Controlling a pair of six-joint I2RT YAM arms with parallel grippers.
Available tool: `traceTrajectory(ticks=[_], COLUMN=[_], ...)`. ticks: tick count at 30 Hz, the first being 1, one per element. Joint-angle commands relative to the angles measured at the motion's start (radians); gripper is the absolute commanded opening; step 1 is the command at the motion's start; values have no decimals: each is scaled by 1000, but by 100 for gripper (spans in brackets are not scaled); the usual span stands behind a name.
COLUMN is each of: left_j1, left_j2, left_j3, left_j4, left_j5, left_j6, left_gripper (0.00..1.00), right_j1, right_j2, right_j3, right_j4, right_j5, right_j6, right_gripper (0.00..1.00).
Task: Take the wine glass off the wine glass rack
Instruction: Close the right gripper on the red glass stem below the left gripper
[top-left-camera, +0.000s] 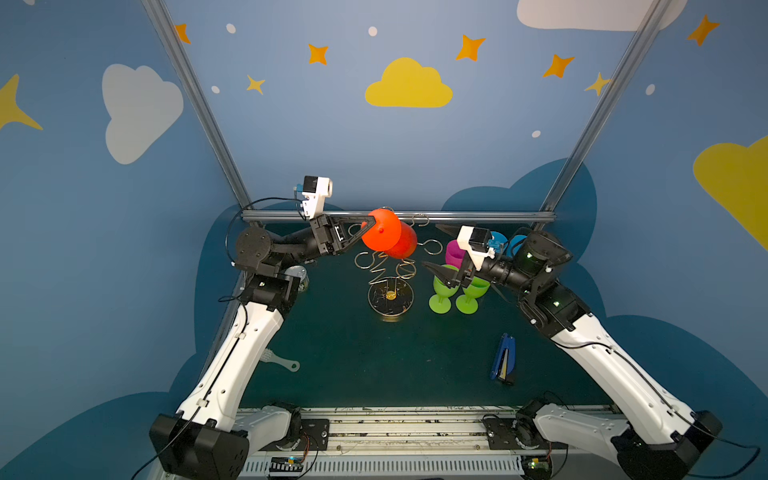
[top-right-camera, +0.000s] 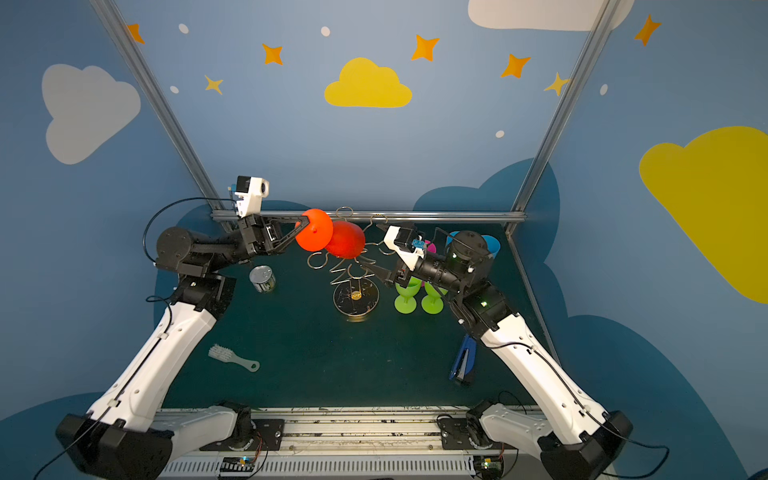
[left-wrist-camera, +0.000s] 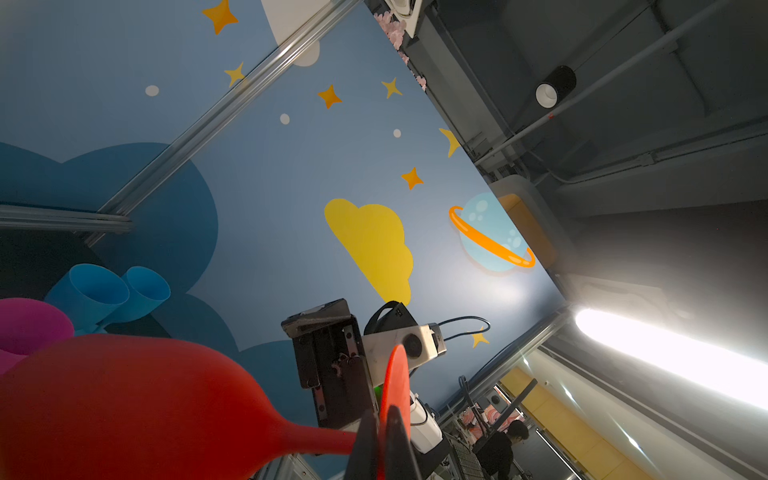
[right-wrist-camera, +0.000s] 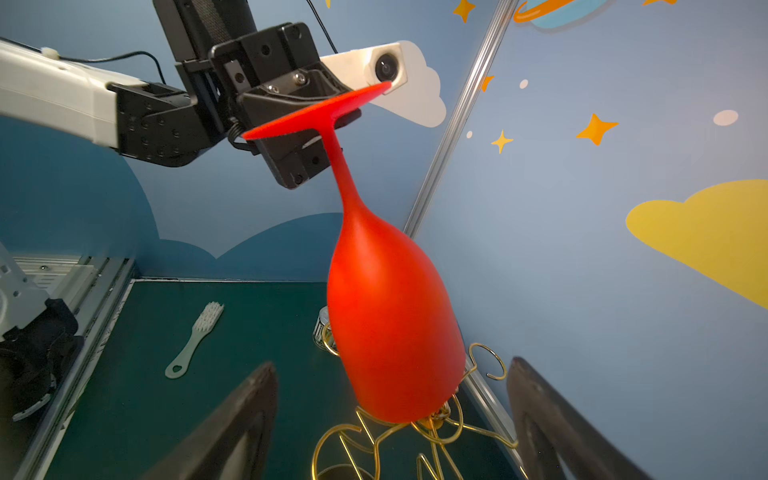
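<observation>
The left tool (top-left-camera: 367, 225) is clamped on the edge of the flat foot of the red glass (top-left-camera: 390, 240). The left wrist view shows its fingers (left-wrist-camera: 401, 453) pressed together with the thin disc between them. From that grip the glass hangs foot up and bowl down, tilted. Its long axis runs from the left tool down and away toward the right arm's side. In the right wrist view no wire sits round the stem, so I judge it out of its loop. The bowl's mouth is right at the top hub of the rack (top-left-camera: 390, 296), over the spread gold arms. Whether it touches the hub or just clears it I cannot tell.

The right tool (top-left-camera: 430, 245) stands wide apart and holds nothing. It faces the bowl from the opposite side, near but not touching. So the left arm has the glass, and the right arm is the nearer one to the bowl.

As I judge it, the coming move is the open right tool closing round the bowl to take the glass from the left. A pinch on so thin an edge could let the glass swing. Green glasses (top-left-camera: 439, 291) stand just beside the rack on the worktop (top-left-camera: 353, 353)
</observation>
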Motion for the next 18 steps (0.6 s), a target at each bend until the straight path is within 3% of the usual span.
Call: traceTrajectory(ticks=[1,8,18], left_j1=[-5,-8,-24], left_j2=[-60,-116,-131], left_j3=[2,-30,-61], left_j4=[-60,-88,-40], left_j5=[-20,-39,-43], left_j6=[67,72,23], left_gripper=[4,4,4], right_j1=[19,88,148], right_j2=[36,119,202], right_j3=[54,127,151], right_j4=[31,-19,40], right_j5=[-43,-82,-41], right_j6=[-26,-71,-54], right_gripper=[86,86,86])
